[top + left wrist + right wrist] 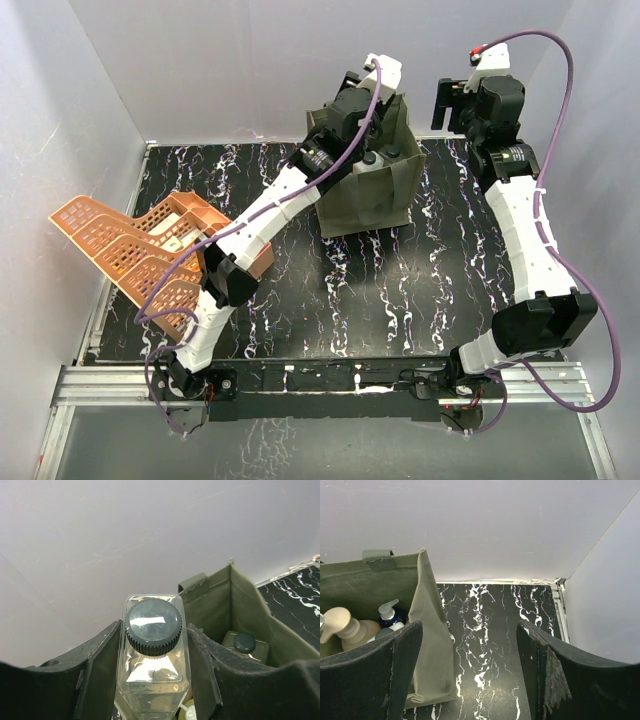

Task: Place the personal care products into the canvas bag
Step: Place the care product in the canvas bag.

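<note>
Left gripper (pixel 152 652) is clamping a clear bottle (pixel 152 680) over the bag (pixel 245 605).
In the top view the bag is standing at upper centre on the table (pixel 400 290), and the left gripper is reaching over its open mouth, fingers pressing the bottle's flat sides. The right gripper (pixel 470 650) is hovering spread wide and empty at upper right, just beside the bag's wall. Inside, at the right wrist view's lower left, a tan pump bottle (pixel 350 627) and a spray bottle (pixel 388 614) are standing.
</note>
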Motion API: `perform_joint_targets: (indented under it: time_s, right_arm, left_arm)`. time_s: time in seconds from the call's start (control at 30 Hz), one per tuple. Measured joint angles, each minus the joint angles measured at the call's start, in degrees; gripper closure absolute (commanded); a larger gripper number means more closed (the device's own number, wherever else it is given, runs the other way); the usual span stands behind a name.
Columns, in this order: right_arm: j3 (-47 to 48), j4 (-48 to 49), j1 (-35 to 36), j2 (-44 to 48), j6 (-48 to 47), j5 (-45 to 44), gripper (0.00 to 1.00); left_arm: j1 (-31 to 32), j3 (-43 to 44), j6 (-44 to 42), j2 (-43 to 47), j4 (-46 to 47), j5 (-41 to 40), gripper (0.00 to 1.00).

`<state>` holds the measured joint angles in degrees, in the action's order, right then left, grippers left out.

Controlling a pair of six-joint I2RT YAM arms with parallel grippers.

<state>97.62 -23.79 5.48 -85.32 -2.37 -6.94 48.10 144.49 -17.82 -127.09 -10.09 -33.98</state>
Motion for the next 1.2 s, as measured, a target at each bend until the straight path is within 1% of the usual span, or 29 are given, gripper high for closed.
perform_joint_targets:
  time_s: [0.3,0.5,0.67,0.9,1.2]
  right_arm:
    - [0.0,-0.1,0.0,0.0,0.6,1.6,0.22]
    - [0.0,-0.1,0.0,0.0,0.8,2.4,0.22]
    - [-0.5,0.0,0.0,0.0,0.9,3.5,0.22]
    - [-0.9,-0.2,0.0,-1.7,1.2,5.9,0.22]
    - [-0.9,-0.2,0.0,-4.2,1.4,7.6,0.22]
  left_arm:
    - [-2.5,-4.1,1.6,0.0,2.9,-6.1,1.00]
    - [-2.6,-8.5,2.5,0.0,4.2,-8.7,1.00]
    - [-2.7,-8.8,4.5,0.0,4.6,-10.7,1.00]
    - [-3.9,-8.8,7.5,0.0,5.2,-12.1,1.00]
    - [-6.9,-13.9,10.4,0.1,6.7,-11.7,1.00]
